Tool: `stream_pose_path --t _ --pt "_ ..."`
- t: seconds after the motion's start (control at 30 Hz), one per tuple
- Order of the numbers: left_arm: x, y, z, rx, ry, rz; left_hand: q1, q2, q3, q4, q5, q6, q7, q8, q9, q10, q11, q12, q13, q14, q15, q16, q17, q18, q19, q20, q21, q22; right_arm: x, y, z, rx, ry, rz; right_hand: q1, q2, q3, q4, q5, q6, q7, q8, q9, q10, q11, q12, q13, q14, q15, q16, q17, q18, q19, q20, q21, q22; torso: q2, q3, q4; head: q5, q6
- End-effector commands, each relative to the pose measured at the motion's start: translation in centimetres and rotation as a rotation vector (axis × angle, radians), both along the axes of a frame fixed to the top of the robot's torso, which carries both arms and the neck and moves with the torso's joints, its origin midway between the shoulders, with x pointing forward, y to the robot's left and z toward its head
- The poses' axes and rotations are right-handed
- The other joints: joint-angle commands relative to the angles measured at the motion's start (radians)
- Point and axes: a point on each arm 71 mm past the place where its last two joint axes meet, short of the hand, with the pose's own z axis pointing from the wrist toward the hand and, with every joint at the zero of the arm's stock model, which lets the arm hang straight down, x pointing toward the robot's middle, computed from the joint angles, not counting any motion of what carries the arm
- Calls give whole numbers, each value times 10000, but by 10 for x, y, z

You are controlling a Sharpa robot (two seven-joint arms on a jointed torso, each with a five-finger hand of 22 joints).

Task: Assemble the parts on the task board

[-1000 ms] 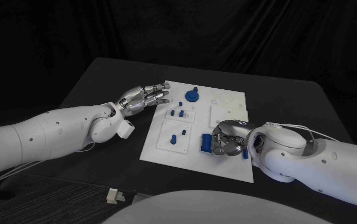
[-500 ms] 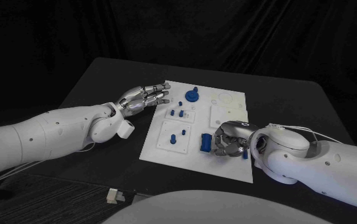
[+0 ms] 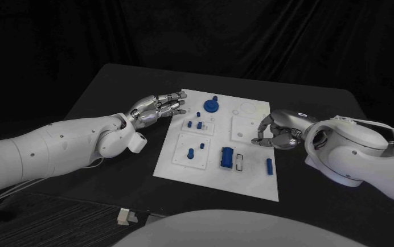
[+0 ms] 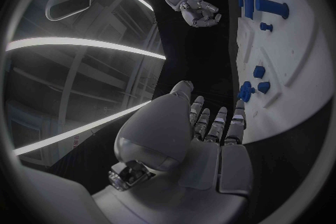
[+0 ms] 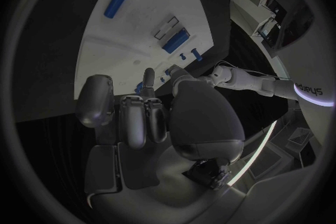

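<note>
you are hovering your empty, loosely curled right hand (image 3: 278, 134) over the white plastic task board (image 3: 246, 184), so next reach for the loose blue bar (image 3: 269, 167) lying near its front edge.

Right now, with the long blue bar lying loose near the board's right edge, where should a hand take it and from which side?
Pinch the blue bar across its narrow width at mid-length, coming from above. It lies flat on the task board with bare board on both long sides. The right hand, apparently holding nothing, is probably the nearer.
</note>
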Motion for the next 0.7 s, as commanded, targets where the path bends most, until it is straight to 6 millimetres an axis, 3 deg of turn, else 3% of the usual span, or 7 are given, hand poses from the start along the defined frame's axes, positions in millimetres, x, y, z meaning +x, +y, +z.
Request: stream_pose_path --t 0.03,0.17,0.33,0.43,0.6,0.7 --pt "0 -2 1 -172 -43 -43 94 8 71 6 36 81 -3 51 17 31 67 61 16 8 45 31 3 -79 39 5 4 -2 2 -10 -2 -803 981 -796 -122 77 -9 91 419 285 2 -365 -531 1031 100 36 2633 746 103 -22 948 12 36 101 -142 1461 -9 0 1 -35 0" --pt "0 -2 1 -171 -39 -48 94 8 71 6 36 81 -3 51 17 31 67 61 16 8 45 31 3 -79 39 5 4 -2 6 -18 -5 -1783 1578 -1115 -240 216 65 61 733 1066 -91 -864 -1318 1031 14 36 2633 614 41 -276 291 142 -135 71 -868 1278 -10 -1 -19 -47 0" --pt "0 -2 0 -162 -31 -47 95 2 82 4 37 110 1 59 21 37 71 80 19 12 44 35 4 -79 38 5 3 -10 10 -27 -10 -2700 2117 -1255 -603 392 -14 141 -56 2111 -272 -1161 -1890 1031 -127 36 2633 646 -75 -281 337 139 -102 -20 -901 1271 -19 -2 -12 -111 0" --pt "0 -2 1 -171 -29 -56 94 -1 92 3 37 118 7 63 21 45 82 104 22 11 42 35 4 -79 38 5 2 -14 12 -31 -13 -3205 2451 -1217 -758 427 -97 95 -430 2483 -315 -1436 -2245 1031 -153 36 2633 695 -118 -200 538 129 -59 -72 -876 1283 -7 -5 -1 -256 0" --pt "-1 -2 1 -188 -40 -58 94 -5 104 2 38 127 14 67 22 54 94 119 25 12 41 37 4 -79 43 5 3 -15 11 -35 -17 -3699 2919 -1124 -865 440 -189 -27 -765 2209 -128 -2148 -2925 1031 -23 36 2633 741 -20 -97 751 209 -78 -24 -1442 1148 17 -6 12 -472 0" --pt "0 -2 1 -186 -53 -45 94 -5 104 2 38 127 15 67 22 54 94 118 25 12 41 36 4 -79 42 5 3 -15 9 -37 -21 -3721 3137 -1177 -864 442 -214 -101 -821 2363 -131 -2218 -3075 1031 -14 36 2633 741 -2 -87 761 201 -51 -1 -1392 1159 19 -5 5 -472 0"
